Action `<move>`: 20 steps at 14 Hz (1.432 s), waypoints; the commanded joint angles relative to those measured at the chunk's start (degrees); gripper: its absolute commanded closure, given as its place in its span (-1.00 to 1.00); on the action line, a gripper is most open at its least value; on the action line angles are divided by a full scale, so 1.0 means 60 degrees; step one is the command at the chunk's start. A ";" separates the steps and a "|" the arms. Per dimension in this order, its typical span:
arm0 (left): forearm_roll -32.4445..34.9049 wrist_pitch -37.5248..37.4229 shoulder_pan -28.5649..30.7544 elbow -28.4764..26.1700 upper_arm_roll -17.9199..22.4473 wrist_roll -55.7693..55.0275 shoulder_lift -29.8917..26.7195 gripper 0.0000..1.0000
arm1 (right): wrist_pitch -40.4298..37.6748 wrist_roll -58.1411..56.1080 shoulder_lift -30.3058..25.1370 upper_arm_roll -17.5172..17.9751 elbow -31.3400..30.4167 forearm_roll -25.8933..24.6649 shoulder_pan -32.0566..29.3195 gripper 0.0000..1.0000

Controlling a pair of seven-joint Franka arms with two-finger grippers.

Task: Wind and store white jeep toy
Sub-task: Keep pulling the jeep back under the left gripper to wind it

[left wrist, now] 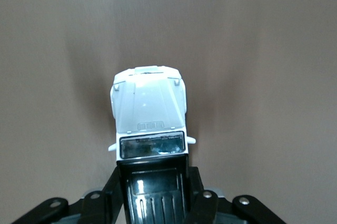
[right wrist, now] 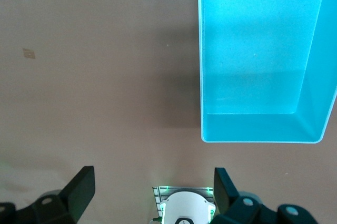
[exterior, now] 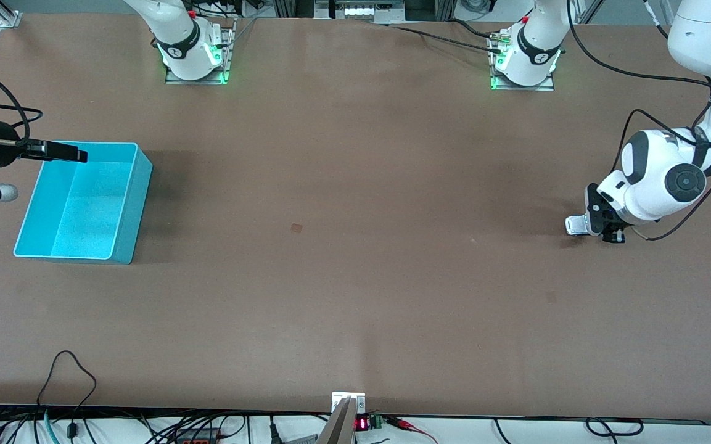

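Left gripper [left wrist: 156,203] clamps the jeep [left wrist: 150,116] low at the table's left-arm edge, nose pointing straight out from the fingers, while the bin [exterior: 130,209] sits under the waiting, wide-open right gripper [right wrist: 152,190].

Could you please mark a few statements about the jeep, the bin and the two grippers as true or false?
1. The left gripper is shut on the white jeep toy. True.
2. The turquoise bin already holds the toy. False: the bin is empty.
3. The right gripper has its fingers open. True.
4. The right gripper grips the bin's rim. False: it holds nothing and hangs by the bin at the right arm's end of the table.
5. The toy sits beside the bin. False: it is at the left arm's end.
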 commanded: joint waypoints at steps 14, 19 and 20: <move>0.0624 0.0148 0.1569 0.0909 -0.0109 0.1090 0.1375 0.24 | -0.0110 -0.0177 0.0024 0.0041 0.0149 0.0070 -0.0027 -1.00; 0.0550 -0.0641 0.2082 0.0850 -0.1264 0.1206 0.0103 -1.00 | -0.0140 -0.0177 0.0023 0.0027 0.0134 0.0070 -0.0027 -1.00; 0.0549 -0.0963 0.2082 0.0850 -0.1513 0.1206 -0.0219 -1.00 | -0.0140 -0.0177 0.0023 0.0041 0.0134 0.0070 -0.0042 -1.00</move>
